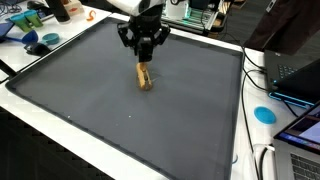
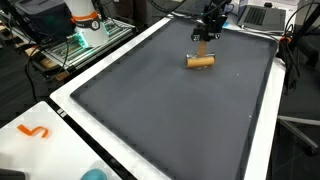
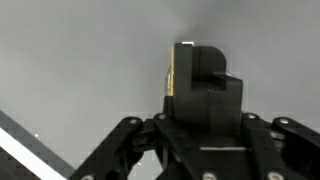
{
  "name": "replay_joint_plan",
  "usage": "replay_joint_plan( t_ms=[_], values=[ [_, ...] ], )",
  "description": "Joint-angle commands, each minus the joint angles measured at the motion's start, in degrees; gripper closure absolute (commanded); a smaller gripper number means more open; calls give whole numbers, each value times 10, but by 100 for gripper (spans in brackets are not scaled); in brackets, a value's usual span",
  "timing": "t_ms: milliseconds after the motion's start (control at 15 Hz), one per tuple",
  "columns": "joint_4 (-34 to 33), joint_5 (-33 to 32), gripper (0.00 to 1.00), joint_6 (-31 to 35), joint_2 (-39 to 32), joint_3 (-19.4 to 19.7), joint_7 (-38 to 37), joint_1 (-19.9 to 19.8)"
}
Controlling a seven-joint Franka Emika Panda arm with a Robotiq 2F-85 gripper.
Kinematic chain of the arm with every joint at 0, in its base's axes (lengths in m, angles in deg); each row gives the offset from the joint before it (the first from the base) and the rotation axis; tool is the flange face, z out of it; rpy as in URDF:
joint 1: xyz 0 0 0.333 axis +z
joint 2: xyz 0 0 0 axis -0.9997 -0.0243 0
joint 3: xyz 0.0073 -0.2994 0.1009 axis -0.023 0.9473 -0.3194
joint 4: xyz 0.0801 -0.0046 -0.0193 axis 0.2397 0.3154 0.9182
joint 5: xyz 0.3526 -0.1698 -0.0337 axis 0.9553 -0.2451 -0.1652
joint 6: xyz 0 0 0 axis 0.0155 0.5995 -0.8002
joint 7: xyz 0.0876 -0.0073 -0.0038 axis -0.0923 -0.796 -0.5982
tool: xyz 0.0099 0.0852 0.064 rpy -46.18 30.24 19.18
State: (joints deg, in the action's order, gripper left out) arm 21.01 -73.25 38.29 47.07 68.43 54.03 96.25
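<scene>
dark mat point(image 1: 90, 95), white table point(image 1: 60, 115), pincer point(image 1: 144, 52) over wooden cylinder point(image 1: 146, 78)

1. Gripper point(image 1: 144, 55): the arm point(image 1: 136, 8) is cut off at the top edge in an exterior view; too small in view to tell jaw spacing.
2. Wrist view: gripper base cut off at bottom edge; dark, blurred.
3. Laptop point(image 1: 300, 130): cut by right edge, lower right.
</scene>
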Motion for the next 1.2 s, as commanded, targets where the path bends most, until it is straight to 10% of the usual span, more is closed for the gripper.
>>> replay_joint_plan(
  t_ms=[0,1133],
  values=[
    [-2,-18,76,29,-33,21,-20,-6],
    [-8,-18,76,42,2,40,-39,-13]
  ],
)
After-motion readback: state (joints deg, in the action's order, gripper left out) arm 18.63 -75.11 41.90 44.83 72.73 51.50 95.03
